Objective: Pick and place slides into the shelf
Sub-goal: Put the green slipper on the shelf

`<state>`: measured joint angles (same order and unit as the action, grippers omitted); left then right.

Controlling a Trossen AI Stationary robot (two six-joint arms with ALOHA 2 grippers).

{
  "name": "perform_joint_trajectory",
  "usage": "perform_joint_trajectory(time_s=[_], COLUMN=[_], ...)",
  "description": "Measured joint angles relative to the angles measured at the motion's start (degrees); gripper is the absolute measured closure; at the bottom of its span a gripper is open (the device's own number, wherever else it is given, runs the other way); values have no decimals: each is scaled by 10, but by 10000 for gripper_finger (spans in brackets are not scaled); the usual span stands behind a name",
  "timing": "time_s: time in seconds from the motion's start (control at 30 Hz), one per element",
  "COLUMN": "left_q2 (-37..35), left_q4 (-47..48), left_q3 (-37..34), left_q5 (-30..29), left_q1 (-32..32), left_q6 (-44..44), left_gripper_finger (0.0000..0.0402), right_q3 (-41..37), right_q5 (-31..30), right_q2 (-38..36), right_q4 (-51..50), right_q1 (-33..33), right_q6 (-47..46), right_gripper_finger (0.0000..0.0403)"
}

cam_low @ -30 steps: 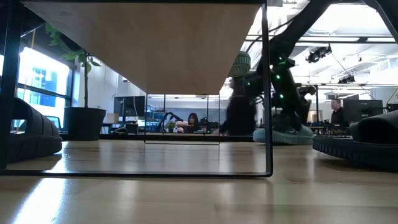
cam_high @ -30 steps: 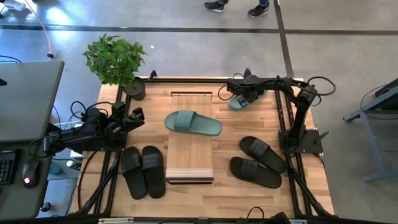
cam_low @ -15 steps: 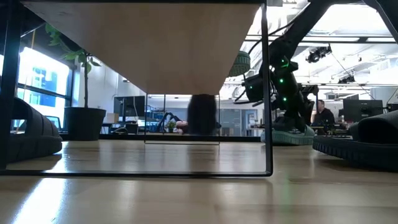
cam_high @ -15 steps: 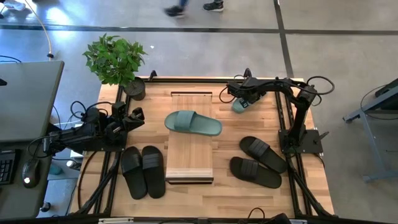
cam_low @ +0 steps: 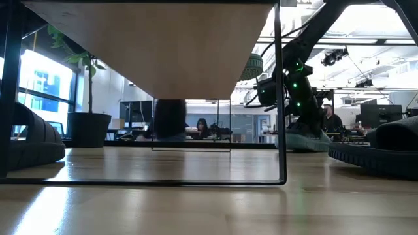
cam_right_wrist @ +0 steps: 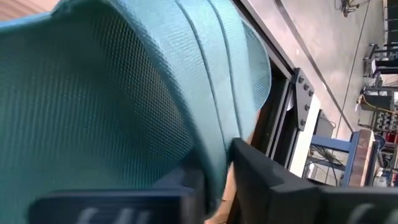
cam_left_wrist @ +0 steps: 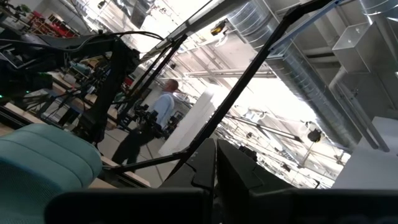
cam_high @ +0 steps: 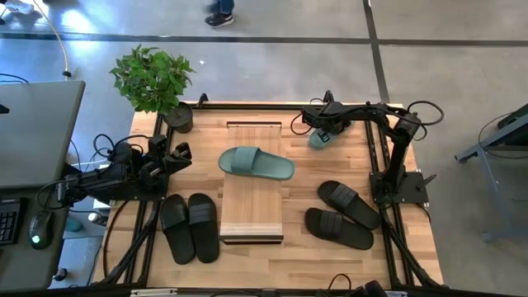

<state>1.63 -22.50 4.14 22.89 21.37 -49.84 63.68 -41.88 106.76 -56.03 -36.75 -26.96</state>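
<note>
One sage green slide lies on its sole across the shelf's wood plank top. The other green slide lies on the table at the far right, and my right gripper stands over it, shut on its wide strap. Two black pairs lie sole-down on the table, one left of the shelf and one right of it. My left gripper waits at the left side, shut on nothing. My right gripper has the green slide's strap by its edge, between its two fingers. It comes at the strap from above, slanting in from the table's right side. The slide's sole rests on the table.
A potted plant stands at the far left corner. Black frame rails run along the table's sides. In the low view the shelf's thin black leg stands in front of the right arm. A person walks past beyond the far edge.
My right gripper has closed on the green slide at the far right, and the slide has stayed on the table. A person behind the table has walked toward the left.
</note>
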Motion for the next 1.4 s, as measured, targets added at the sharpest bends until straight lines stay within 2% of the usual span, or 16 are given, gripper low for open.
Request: perform_joint_trajectory(time_s=[0.07, 0.27, 0.4, 0.63, 0.8, 0.9, 0.97, 1.13, 1.27, 1.4], left_q2=[0, 0, 0, 0, 0, 0, 0, 0, 0, 0], left_q4=[0, 0, 0, 1, 1, 1, 1, 1, 1, 1], left_q3=[0, 0, 0, 0, 0, 0, 0, 0, 0, 0], left_q5=[0, 0, 0, 0, 0, 0, -1, -1, -7, -17], left_q1=[0, 0, 0, 0, 0, 0, 0, 0, 0, 0], left_q6=[0, 0, 0, 0, 0, 0, 0, 0, 0, 0], left_gripper_finger=[396, 396, 396, 396, 396, 396, 396, 396, 396, 396], right_q3=[0, 0, 0, 0, 23, 57, 81, 123, 131, 148], right_q5=[-1, 1, 5, -11, 36, 98, 166, 351, 473, 582], right_q2=[0, -6, -45, -193, -342, -428, -477, -568, -593, -577], right_q4=[0, 0, -12, -65, -66, -29, 21, 216, 387, 482], right_q1=[0, 0, 9, 9, 19, 32, 43, 70, 93, 106], right_q6=[0, 12, 43, 78, 115, 156, 181, 206, 229, 221], right_gripper_finger=[394, 399, 400, 402, 402, 402, 402, 402, 403, 403])
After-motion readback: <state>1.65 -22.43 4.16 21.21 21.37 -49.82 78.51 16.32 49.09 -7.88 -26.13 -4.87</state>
